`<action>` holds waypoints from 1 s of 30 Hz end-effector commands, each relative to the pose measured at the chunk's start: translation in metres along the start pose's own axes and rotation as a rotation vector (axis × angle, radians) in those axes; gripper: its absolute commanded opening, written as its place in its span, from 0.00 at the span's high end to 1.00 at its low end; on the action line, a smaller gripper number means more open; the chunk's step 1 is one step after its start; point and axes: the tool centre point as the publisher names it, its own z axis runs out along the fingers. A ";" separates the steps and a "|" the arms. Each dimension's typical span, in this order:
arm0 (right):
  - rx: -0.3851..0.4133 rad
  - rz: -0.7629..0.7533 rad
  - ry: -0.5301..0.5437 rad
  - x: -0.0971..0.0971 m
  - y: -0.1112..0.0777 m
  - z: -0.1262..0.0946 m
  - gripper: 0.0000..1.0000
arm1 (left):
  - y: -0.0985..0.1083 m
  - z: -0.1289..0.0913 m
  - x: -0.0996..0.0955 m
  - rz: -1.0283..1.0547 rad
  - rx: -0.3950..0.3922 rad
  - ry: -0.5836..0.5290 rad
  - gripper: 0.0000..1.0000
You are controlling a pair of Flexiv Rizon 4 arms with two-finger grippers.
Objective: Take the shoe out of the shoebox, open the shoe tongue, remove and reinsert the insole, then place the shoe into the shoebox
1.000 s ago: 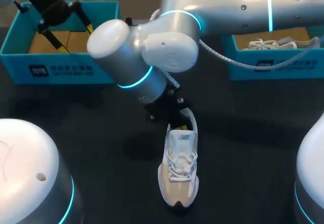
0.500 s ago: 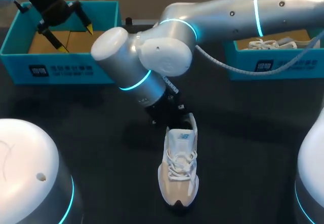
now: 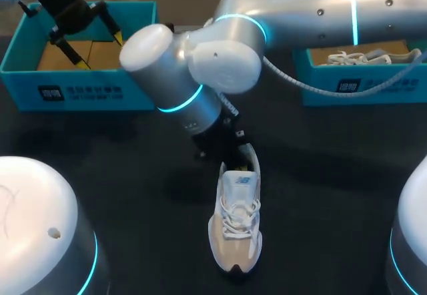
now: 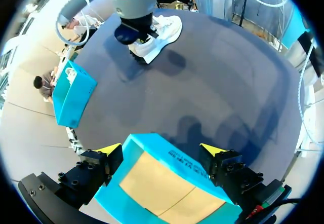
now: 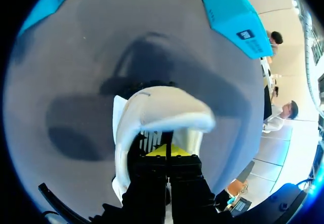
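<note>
A white and beige shoe (image 3: 235,223) lies on the dark table, toe toward the front edge. My right arm reaches across from the right, and my right gripper (image 3: 230,151) is at the shoe's heel end. In the right wrist view my right gripper (image 5: 166,151) is shut, yellow tips together, pushed down into the opening of the shoe (image 5: 152,115); I cannot see anything pinched between them. My left gripper (image 3: 101,51) hangs open over the empty teal shoebox (image 3: 80,88) at the back left. The left wrist view shows my left gripper (image 4: 161,150) spread above the shoebox (image 4: 162,183), with the shoe (image 4: 158,34) far ahead.
A second teal shoebox (image 3: 363,85) at the back right holds another white shoe (image 3: 357,57). A grey cable (image 3: 313,81) from my right arm droops in front of that box. Bare dark table surrounds the shoe.
My right arm's wrist and elbow dipped slightly and came back up. The shoe stayed where it was, and the left arm has not moved.
</note>
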 end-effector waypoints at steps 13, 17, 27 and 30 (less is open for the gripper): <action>0.072 0.006 0.273 0.010 -0.002 0.039 1.00 | 0.001 0.000 0.000 0.001 0.000 0.002 0.00; 0.060 0.002 0.287 0.012 -0.005 0.030 1.00 | 0.001 0.000 0.000 0.001 0.000 0.002 0.00; -0.018 -0.010 0.228 0.002 -0.015 -0.022 1.00 | 0.001 0.000 0.000 0.001 0.000 0.002 0.00; -0.001 -0.013 0.235 -0.001 -0.016 -0.024 1.00 | 0.001 0.000 0.000 0.001 0.000 0.002 0.00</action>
